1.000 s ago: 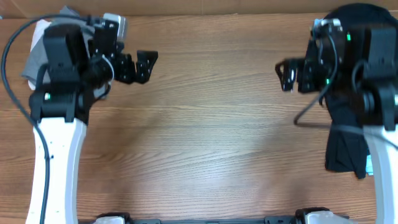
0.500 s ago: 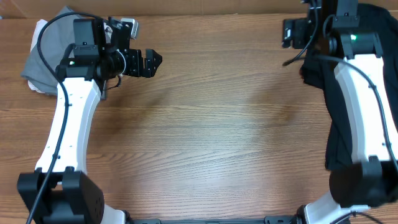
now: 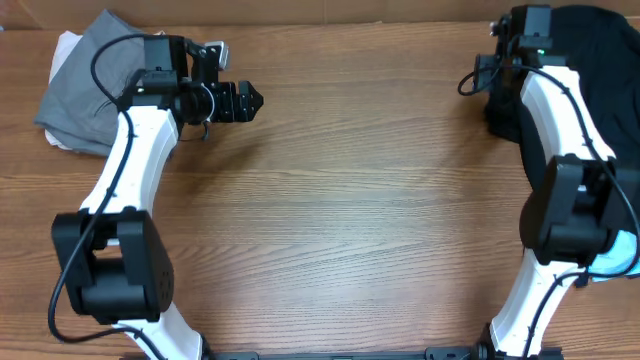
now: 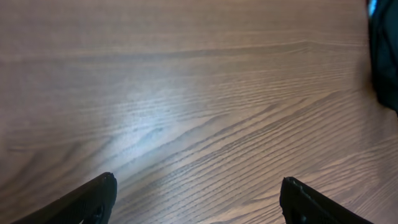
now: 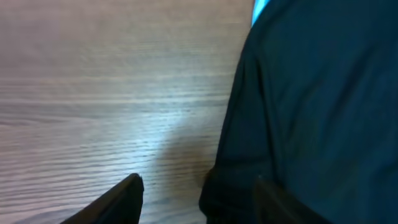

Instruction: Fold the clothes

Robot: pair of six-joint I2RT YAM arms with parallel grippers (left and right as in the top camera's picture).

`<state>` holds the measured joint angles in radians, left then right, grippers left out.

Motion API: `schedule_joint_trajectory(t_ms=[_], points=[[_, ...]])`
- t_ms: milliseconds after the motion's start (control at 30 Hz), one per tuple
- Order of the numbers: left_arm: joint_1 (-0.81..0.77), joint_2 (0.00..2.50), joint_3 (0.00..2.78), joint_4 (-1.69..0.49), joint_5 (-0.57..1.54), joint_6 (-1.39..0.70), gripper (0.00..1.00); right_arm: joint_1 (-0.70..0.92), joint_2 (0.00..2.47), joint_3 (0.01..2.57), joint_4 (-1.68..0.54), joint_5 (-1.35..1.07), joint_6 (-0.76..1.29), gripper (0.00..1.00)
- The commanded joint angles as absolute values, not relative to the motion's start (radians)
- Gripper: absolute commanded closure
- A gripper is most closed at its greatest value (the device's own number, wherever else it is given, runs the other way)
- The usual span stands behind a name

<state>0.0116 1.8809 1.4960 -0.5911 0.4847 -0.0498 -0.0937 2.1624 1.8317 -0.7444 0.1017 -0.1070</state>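
Observation:
The clothes lie in two heaps. A black T-shirt [image 3: 592, 60] is bunched at the table's back right, and a sliver of light blue fabric [image 3: 622, 256] shows further forward along the right edge. A grey garment [image 3: 85, 85] lies crumpled at the back left. My right gripper [image 5: 199, 190] is coming down above the black T-shirt's [image 5: 311, 106] left edge. It is open, with one finger [image 5: 121, 200] over bare wood, the other over the cloth, and the hem between them. My left gripper [image 3: 242, 102] hovers open over bare wood just right of the grey garment, its fingers [image 4: 93, 200] wide apart and holding nothing.
The wooden table [image 3: 350, 220] stretches between the two heaps. A cardboard wall [image 3: 300, 10] runs along the back edge. A cable [image 3: 472, 80] loops off the right arm beside the black T-shirt. In the left wrist view, dark cloth [image 4: 387, 56] shows at the far right.
The right arm has swung to the back right, bringing its gripper down toward the black T-shirt's edge with narrower jaws. The left arm stretched out; its gripper stayed near the grey garment.

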Motion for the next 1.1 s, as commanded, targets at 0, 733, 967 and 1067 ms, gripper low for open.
schedule_joint_trajectory(t_ms=[0,733,967,1067], points=[[0.005,1.919,1.518,-0.575,0.477,-0.091,0.13,-0.093,2.230,1.852,-0.742,0.154,-0.105,0.45],[-0.002,1.927,1.518,-0.545,0.436,-0.102,0.14,-0.130,2.307,1.831,-0.783,0.269,-0.100,0.65],[-0.004,1.927,1.518,-0.540,0.433,-0.102,0.19,-0.146,2.307,1.827,-0.783,0.268,-0.078,0.96],[-0.003,1.927,1.518,-0.540,0.434,-0.102,0.21,-0.144,2.306,1.829,-0.778,0.257,-0.078,0.96]])
